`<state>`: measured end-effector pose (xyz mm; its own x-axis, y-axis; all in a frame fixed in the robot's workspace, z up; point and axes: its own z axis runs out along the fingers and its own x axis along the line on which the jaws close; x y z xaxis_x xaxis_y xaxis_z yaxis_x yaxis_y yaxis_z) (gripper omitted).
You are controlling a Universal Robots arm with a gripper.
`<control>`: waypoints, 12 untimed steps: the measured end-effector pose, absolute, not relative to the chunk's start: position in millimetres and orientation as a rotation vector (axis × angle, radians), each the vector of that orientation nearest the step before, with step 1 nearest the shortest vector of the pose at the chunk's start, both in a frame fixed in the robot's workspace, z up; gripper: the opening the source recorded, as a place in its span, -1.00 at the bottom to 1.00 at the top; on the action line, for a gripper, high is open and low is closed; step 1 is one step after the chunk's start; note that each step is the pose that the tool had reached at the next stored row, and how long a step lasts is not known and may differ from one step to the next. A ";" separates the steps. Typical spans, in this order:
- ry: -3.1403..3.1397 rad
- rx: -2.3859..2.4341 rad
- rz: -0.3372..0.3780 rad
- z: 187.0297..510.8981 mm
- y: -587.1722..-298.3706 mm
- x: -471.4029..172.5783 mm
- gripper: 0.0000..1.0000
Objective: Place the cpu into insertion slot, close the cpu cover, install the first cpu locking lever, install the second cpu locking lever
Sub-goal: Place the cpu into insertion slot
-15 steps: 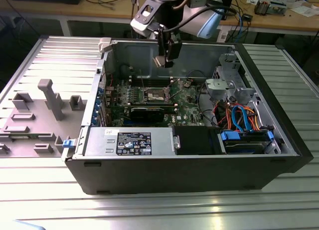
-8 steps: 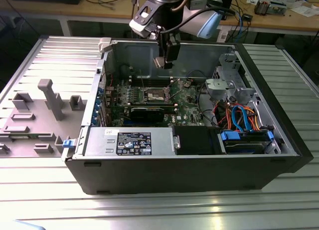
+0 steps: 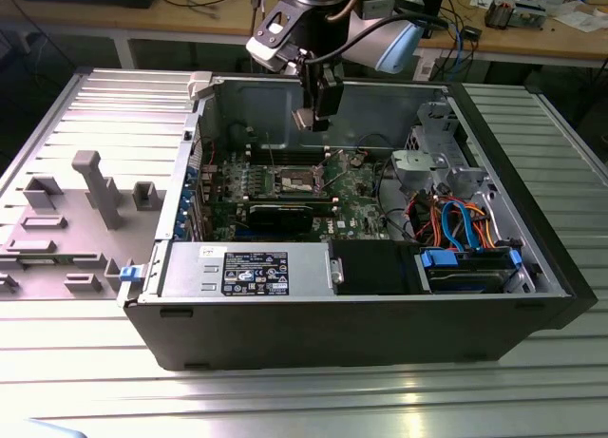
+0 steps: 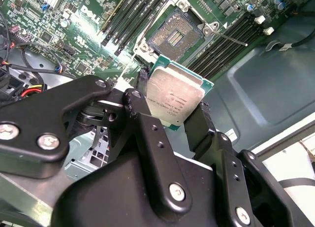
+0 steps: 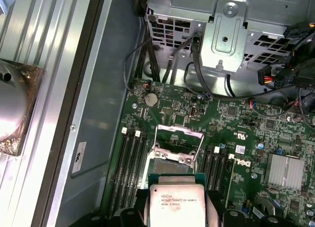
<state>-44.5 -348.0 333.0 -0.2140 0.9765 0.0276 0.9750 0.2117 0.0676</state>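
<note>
Cpu (image 4: 174,96) is clamped by two edges between your gripper's (image 3: 316,118) fingers, hanging clear of the case walls; the insertion slot (image 4: 176,36) lies open beneath, well apart, cpu cover (image 5: 179,130) raised

Silvery cpu (image 4: 174,96) hangs gripped above open insertion slot (image 4: 176,36), cpu cover (image 5: 178,129) raised.

**Open air over the socket, clutter at the edges**

The case (image 3: 332,335) lies open on top, so the space above the board is free. The gripper (image 3: 314,123) hangs there clamping the cpu (image 4: 176,95), above the insertion slot (image 4: 174,35). The cpu cover (image 5: 178,130) stands raised, baring the slot's dark centre. Memory slots (image 5: 132,168) crowd both flanks. Toward the exterior view's right rise a metal drive cage (image 3: 432,167) and tangled cables (image 3: 458,219). A power supply (image 3: 252,267) blocks the near wall.
</note>
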 end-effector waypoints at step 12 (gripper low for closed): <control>2.337 2.061 0.108 330.2 -348.1 -44.5 0.09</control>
